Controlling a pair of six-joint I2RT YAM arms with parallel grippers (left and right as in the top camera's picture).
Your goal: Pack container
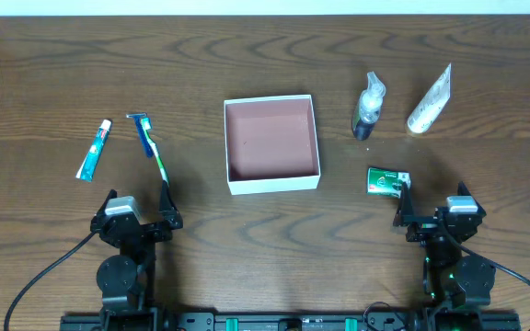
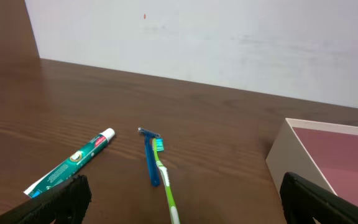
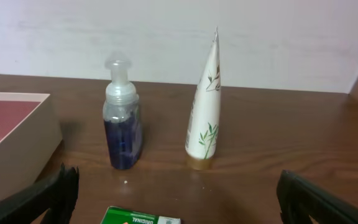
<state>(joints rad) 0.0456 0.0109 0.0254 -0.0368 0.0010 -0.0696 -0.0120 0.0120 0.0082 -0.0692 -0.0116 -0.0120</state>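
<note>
The container, a shallow white-walled square box with a reddish-pink floor, sits empty at the table's middle; it also shows in the left wrist view and right wrist view. A toothpaste tube, a blue razor and a green toothbrush lie left of it. A pump bottle, a white tube and a green box are on its right. My left gripper is open and empty in front of the toothbrush. My right gripper is open and empty, just in front and to the right of the green box.
The dark wooden table carries everything. A pale wall runs behind its far edge. Both arm bases and cables sit at the near edge.
</note>
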